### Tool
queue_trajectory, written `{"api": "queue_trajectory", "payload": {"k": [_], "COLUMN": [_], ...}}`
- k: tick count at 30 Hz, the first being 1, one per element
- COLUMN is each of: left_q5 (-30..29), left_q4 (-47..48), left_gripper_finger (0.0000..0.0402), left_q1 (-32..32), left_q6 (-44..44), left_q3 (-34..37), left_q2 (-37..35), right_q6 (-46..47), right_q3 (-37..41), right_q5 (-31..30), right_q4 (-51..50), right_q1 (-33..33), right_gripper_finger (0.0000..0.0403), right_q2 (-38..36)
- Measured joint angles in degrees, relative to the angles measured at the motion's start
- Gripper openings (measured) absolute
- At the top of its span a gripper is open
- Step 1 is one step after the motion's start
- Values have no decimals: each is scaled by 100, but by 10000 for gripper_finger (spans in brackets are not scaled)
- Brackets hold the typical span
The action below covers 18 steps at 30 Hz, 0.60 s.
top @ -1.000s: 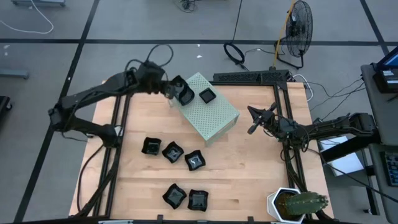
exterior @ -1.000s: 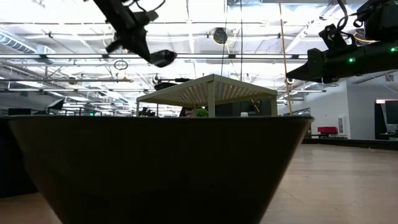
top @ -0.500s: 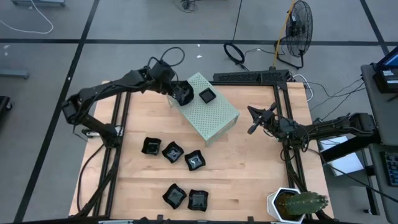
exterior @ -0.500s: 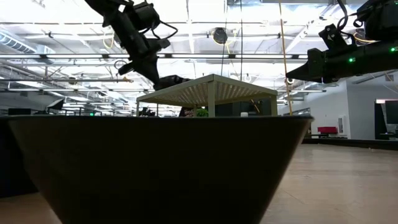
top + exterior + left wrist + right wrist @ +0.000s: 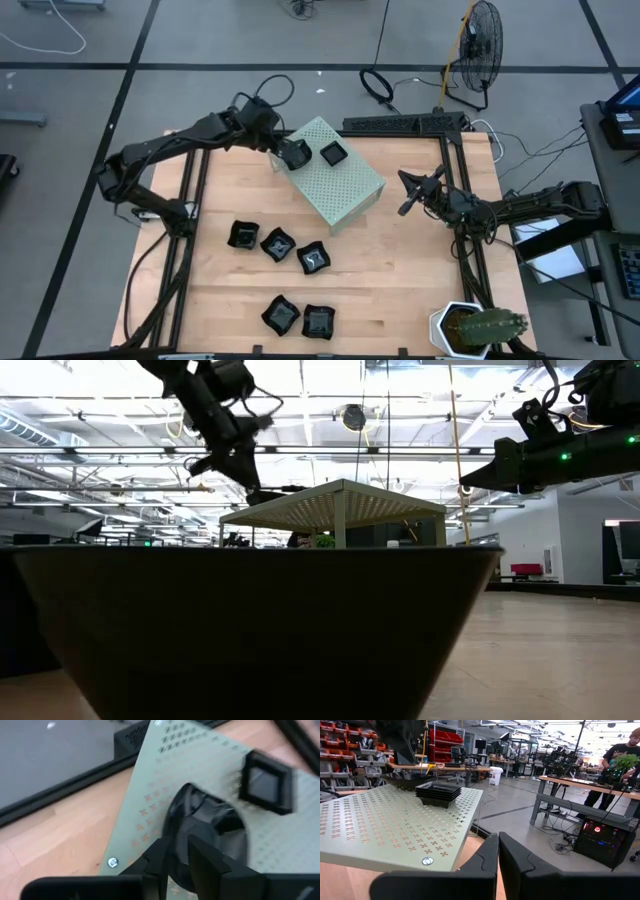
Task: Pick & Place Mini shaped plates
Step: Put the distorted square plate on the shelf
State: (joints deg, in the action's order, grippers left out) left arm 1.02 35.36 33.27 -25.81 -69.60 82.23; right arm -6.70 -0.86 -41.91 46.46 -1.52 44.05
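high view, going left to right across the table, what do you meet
left gripper over the green box's corner → square plate on the box → right gripper → potted cactus

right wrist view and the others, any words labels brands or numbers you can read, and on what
None can be read in any view.
The pale green perforated box carries only cross-shaped cut-outs, no lettering.
The square plate on it is unmarked.
The red bins on the shelves behind and the computer case show no legible label.
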Motion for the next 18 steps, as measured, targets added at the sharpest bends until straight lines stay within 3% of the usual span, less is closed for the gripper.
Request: {"api": "queue_trajectory", "payload": {"k": [5, 10, 14, 18], "left_q5": [24, 39, -273, -1269], "left_q4": [16, 62, 603, 1873], "left_gripper_finger": [85, 85, 86, 104], "left_q1": [-301, -1134, -2039, -3054], "left_q6": [364, 318, -690, -2331], "left_q3": [2, -4, -4, -4], "left_q2": [-491, -1144, -1479, -1532], "right_q6": [0, 0, 0, 0], "right_q3": [0, 0, 1, 2], "right_q5": [0, 0, 0, 0], "right_q4": [-2, 0, 0, 0], "right_q1": [0, 0, 1, 0], "right_gripper_finger": [4, 4, 4, 4], "right_q2": [0, 0, 0, 0]}}
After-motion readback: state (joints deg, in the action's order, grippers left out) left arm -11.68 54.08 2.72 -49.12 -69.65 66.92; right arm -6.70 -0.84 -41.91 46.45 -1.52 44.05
